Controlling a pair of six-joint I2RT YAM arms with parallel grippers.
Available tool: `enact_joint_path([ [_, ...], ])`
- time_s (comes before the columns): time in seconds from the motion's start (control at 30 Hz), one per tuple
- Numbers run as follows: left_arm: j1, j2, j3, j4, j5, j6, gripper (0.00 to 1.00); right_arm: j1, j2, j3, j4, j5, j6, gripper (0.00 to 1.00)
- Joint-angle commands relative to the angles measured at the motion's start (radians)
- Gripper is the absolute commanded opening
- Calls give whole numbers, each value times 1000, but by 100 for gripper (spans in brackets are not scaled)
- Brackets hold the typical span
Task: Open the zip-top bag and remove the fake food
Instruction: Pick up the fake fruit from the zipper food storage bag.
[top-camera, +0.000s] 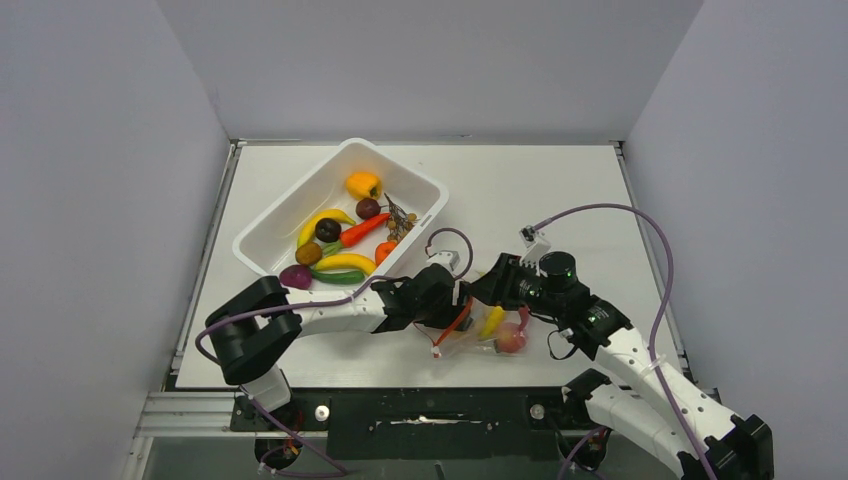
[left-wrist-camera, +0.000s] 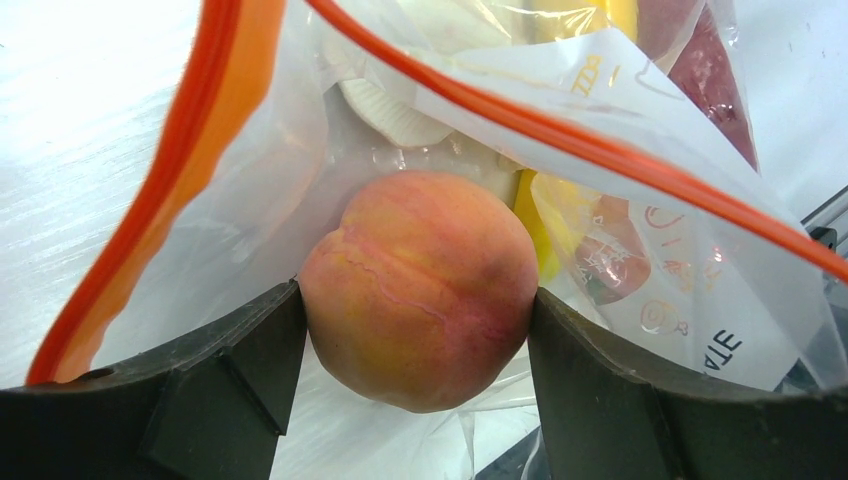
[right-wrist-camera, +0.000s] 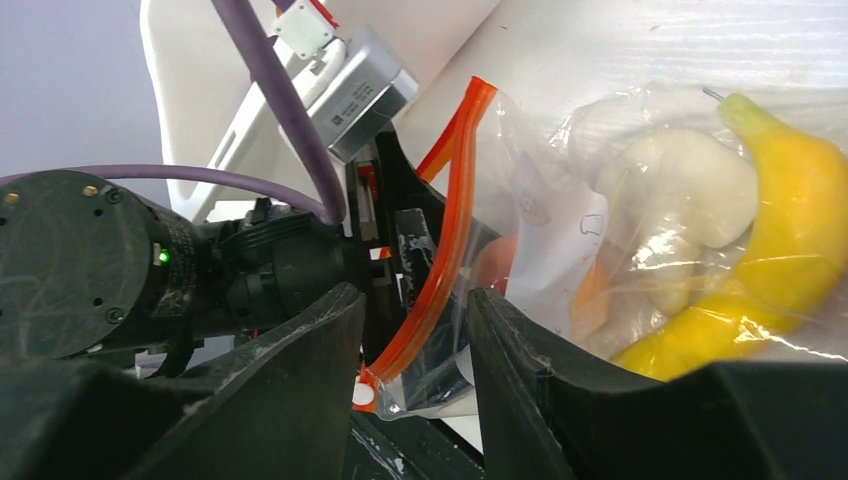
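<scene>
— Left wrist view, nearest first: closed on anything?
— Clamped on the peach (left-wrist-camera: 420, 290), one dark finger (left-wrist-camera: 230, 380) at its 9 o'clock, the other at 3. Left gripper (left-wrist-camera: 415, 335) pushed in through the open mouth of the bag (left-wrist-camera: 690, 300). Hence clear film on both sides and the orange strip (left-wrist-camera: 560, 130) slanting overhead from 11 to 4 o'clock.
— Inside the bag, then, not out?
— Inside, judging by the film around it. Farther back, a sliver of banana (left-wrist-camera: 545, 215) at 2 o'clock and a pale piece (left-wrist-camera: 390, 100) at 12, not identifiable.
— And the right wrist view?
— Narrow gap at the right gripper (right-wrist-camera: 415, 295), with the strip's end threading through it. Pinched or merely straddled, cannot tell. Probably placed there to hold the mouth up and stop the bag sliding while the other arm pulls. Beyond, at 2 o'clock, banana and pale lump pressed against the film.
— Top view?
— Both grippers meeting at the bag, close to the near edge of the table (top-camera: 560, 190), roughly 5 o'clock from the tub (top-camera: 300, 195). More toy produce lying in the tub.
— Next move?
— Likely drawing the peach straight back out through the mouth, with a firm squeeze. Round, so apt to slip or to drag film along.
</scene>
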Motion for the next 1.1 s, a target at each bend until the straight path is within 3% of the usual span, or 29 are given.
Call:
enact_joint_path([
  [0.0, -4, -41, 20, -26, -40, 4, 4, 10, -3, 54, -8, 36, -44, 42],
  [0.33, -3, -41, 20, -23, -35, 2, 3, 20, 63, 59, 6, -66, -59, 38],
  [0.8, -4, -92, -6, -19, -66, 3, 0, 31, 80, 58, -24, 2, -48, 19],
  [0.93, -4, -88, -4, -19, -65, 1, 0, 32, 89, 62, -36, 2, -55, 20],
  [1.07, -4, -86, 0, -25, -67, 2, 0, 31, 112, 72, -37, -30, -62, 34],
])
